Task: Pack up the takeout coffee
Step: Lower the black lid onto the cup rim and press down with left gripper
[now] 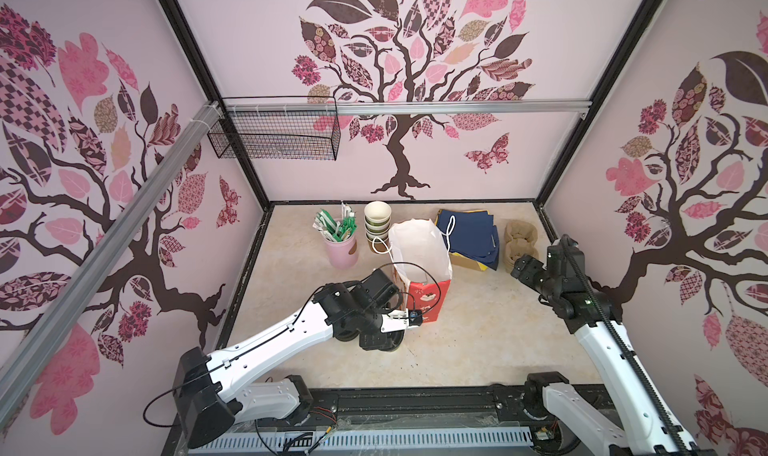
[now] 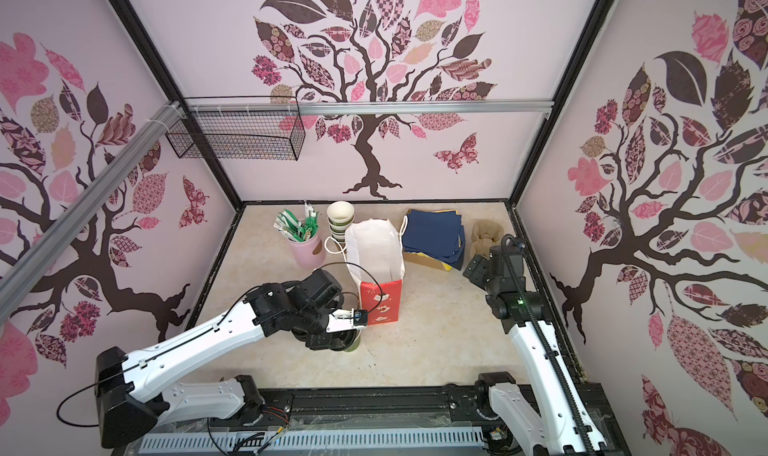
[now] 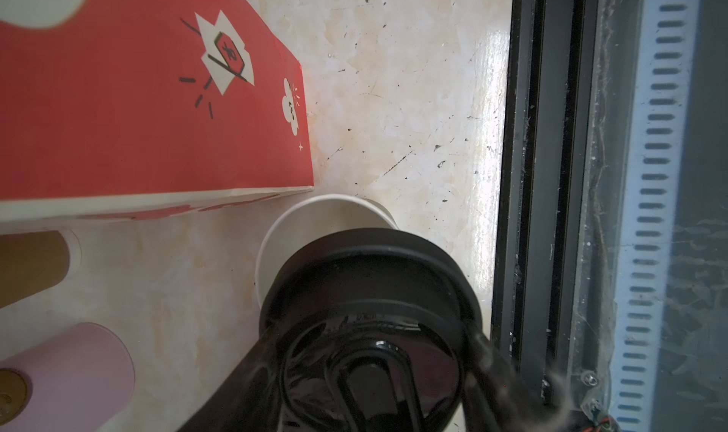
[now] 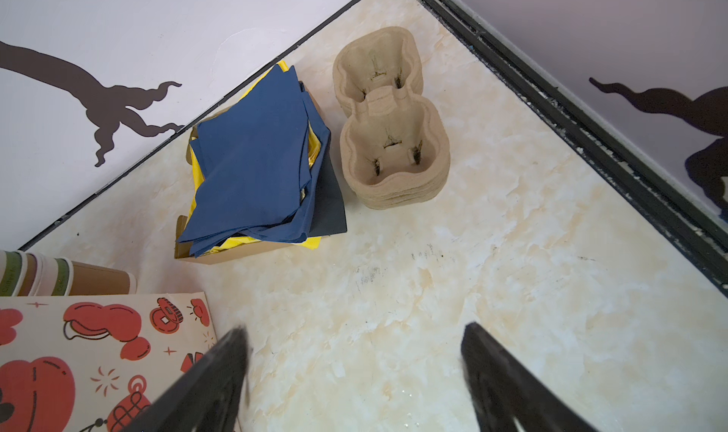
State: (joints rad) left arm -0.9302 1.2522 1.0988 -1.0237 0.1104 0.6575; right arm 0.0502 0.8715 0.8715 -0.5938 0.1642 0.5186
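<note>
My left gripper (image 3: 366, 355) is clamped on a black sip lid (image 3: 366, 288), a finger on each side of its rim, pointing straight down. Directly under it stands an open paper cup (image 3: 319, 219), white inside, upright on the tabletop (image 1: 478, 337). The lid is not seated. It sits roughly level over the mouth but off-centre, so an arc of the cup's rim shows on the side facing the paper bag (image 1: 428, 296).

As I read it, the next move depends on that offset: the lid has to shift toward the bag until it is centred on the cup's upright axis, then go straight down. The left arm is the one on the job. In both top views the cup is at lower centre, hidden under the left wrist, just beside the bag's near corner.

My right gripper (image 4: 354, 371) is spread wide and empty over bare table at the right of the frame, well apart from the cup and near the pulp cup carriers (image 4: 390, 150).

The surface is cream marbled, flat and scuffed. The bag stands open and crowds one side of the cup. I cannot see to the bottom of the bag, nor any second lidded cup.
</note>
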